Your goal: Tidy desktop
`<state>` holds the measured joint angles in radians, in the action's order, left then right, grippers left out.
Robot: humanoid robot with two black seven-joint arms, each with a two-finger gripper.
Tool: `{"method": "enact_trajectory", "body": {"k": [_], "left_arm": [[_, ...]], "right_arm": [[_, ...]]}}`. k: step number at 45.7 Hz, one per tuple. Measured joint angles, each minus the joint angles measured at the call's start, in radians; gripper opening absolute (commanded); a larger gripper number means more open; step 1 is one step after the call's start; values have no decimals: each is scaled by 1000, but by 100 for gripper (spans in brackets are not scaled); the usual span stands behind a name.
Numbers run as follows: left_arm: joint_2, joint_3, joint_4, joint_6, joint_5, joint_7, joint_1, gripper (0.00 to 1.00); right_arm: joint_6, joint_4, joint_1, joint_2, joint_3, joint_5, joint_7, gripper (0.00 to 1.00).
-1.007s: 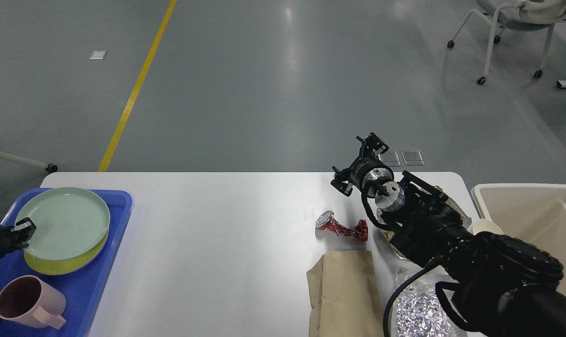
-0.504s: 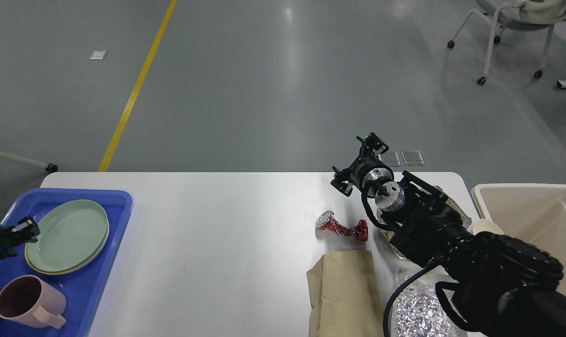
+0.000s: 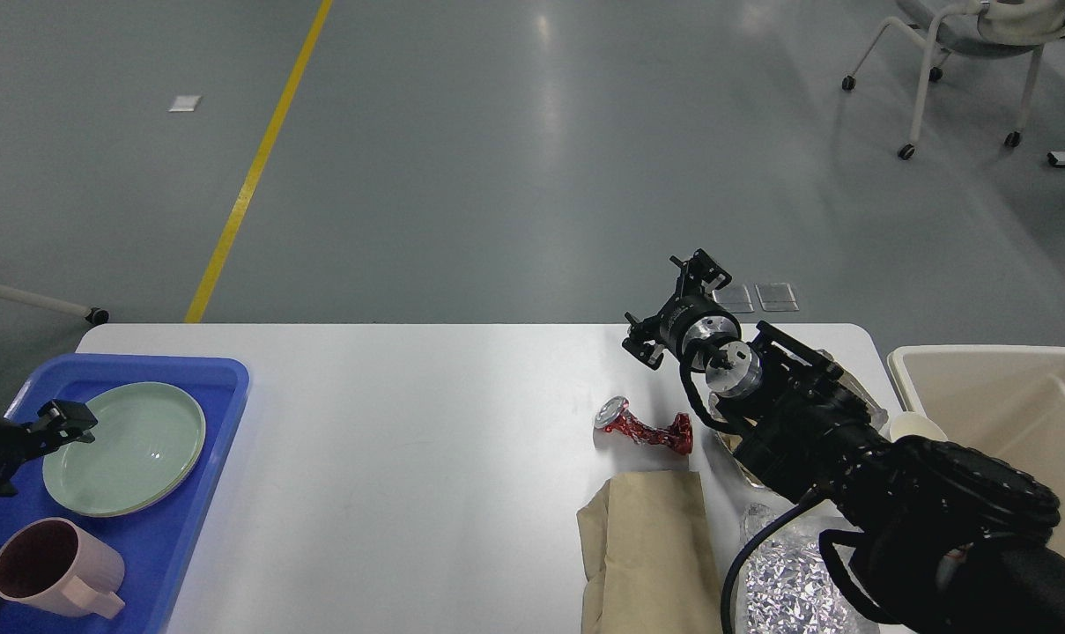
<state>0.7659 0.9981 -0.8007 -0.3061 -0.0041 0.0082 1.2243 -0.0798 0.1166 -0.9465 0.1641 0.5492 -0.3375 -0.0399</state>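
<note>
On the white desktop (image 3: pixel 426 458), seen from the head view, most of the lower frame is filled, and grey floor is seen beyond its far edge. At the left end a blue tray (image 3: pixel 193 493) is set on the surface, partly cut off by the frame's edge. Inside the tray a pale green plate (image 3: pixel 131 445) is laid flat, and a pink mug (image 3: pixel 43 568) is stood just in front of it, its handle turned toward the bottom right. The left gripper (image 3: pixel 65 420) is seen at the plate's left rim; it is small and dark, and its fingers are spread, but whether the rim is touched cannot be told.

Toward the right half, a crushed red drink can (image 3: pixel 645 428) is laid on the bare surface. Just in front of it a brown paper bag (image 3: pixel 651 550) is laid flat, running off the bottom of the frame. Beside the bag, under the right arm, a crinkled silver foil sheet (image 3: pixel 783 590) is partly hidden. A pale round cup rim (image 3: pixel 915 429) is glimpsed behind the arm, near the table's right edge.

The right gripper (image 3: pixel 673 304) is held above the far edge of the tabletop, well apart from the can, with its fingers spread and nothing between them. Off the right end of the table a beige bin (image 3: pixel 1025 396) is placed, with its opening facing up. A wheeled chair (image 3: pixel 964 53) is seen on the floor at the upper right, and a yellow floor line (image 3: pixel 255 167) is run diagonally at the upper left.
</note>
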Motion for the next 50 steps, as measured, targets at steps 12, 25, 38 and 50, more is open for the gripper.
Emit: {"method": "enact_trajectory", "body": {"k": [12, 25, 38, 50], "left_arm": [[76, 15, -3, -255, 0, 4, 142, 96], [139, 102, -3, -613, 1, 1, 444, 96], [126, 28, 2, -629, -11, -15, 603, 96], [123, -241, 11, -350, -17, -15, 541, 96]], "right_arm": [[0, 0, 0, 0, 0, 0, 0, 100], [0, 0, 0, 0, 0, 0, 0, 100], [0, 0, 0, 0, 0, 0, 0, 100], [0, 0, 0, 0, 0, 0, 0, 100]]}}
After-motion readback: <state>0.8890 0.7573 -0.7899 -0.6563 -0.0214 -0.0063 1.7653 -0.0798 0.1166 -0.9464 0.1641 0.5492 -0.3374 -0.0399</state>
